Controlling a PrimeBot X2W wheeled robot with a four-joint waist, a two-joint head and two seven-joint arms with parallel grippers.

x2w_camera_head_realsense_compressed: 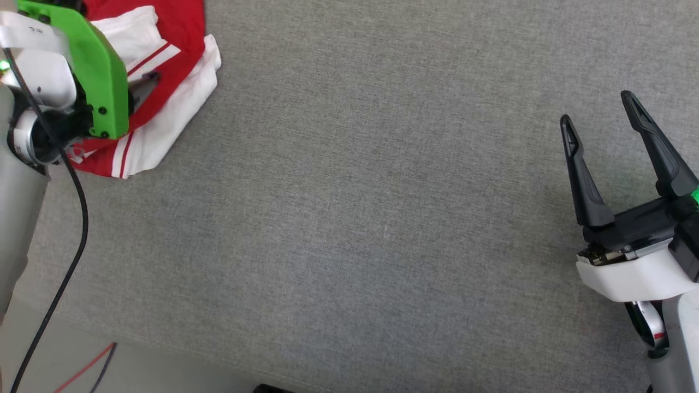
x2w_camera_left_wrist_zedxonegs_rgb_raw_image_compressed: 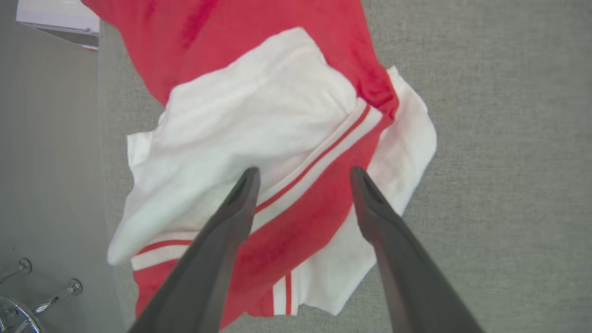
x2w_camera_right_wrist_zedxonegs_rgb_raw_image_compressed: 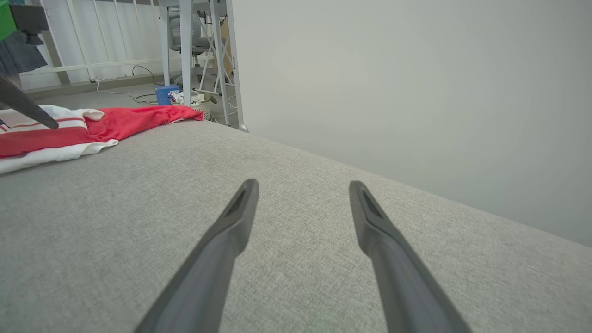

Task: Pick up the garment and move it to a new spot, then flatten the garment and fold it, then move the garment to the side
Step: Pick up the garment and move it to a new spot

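Observation:
The garment (x2w_camera_head_realsense_compressed: 175,60) is a red T-shirt with white sleeves and red-and-white striped trim, lying crumpled at the far left of the grey surface. My left gripper (x2w_camera_head_realsense_compressed: 144,87), under its green housing, hovers right over it. In the left wrist view the left gripper (x2w_camera_left_wrist_zedxonegs_rgb_raw_image_compressed: 303,172) stands open, its fingertips spread above a white sleeve and a striped seam of the garment (x2w_camera_left_wrist_zedxonegs_rgb_raw_image_compressed: 259,106), nothing between them. My right gripper (x2w_camera_head_realsense_compressed: 596,110) is open and empty at the right, far from the shirt. The right gripper (x2w_camera_right_wrist_zedxonegs_rgb_raw_image_compressed: 303,185) points across bare grey cloth, with the garment (x2w_camera_right_wrist_zedxonegs_rgb_raw_image_compressed: 115,122) far off to its left.
The grey fabric surface (x2w_camera_head_realsense_compressed: 371,207) spreads wide between the two arms. Its front edge runs along the lower left, with a black cable (x2w_camera_head_realsense_compressed: 71,262) hanging past it. A pale wall (x2w_camera_right_wrist_zedxonegs_rgb_raw_image_compressed: 416,92) rises beyond the far edge. White table legs (x2w_camera_right_wrist_zedxonegs_rgb_raw_image_compressed: 185,55) and a blue box (x2w_camera_right_wrist_zedxonegs_rgb_raw_image_compressed: 164,95) stand behind.

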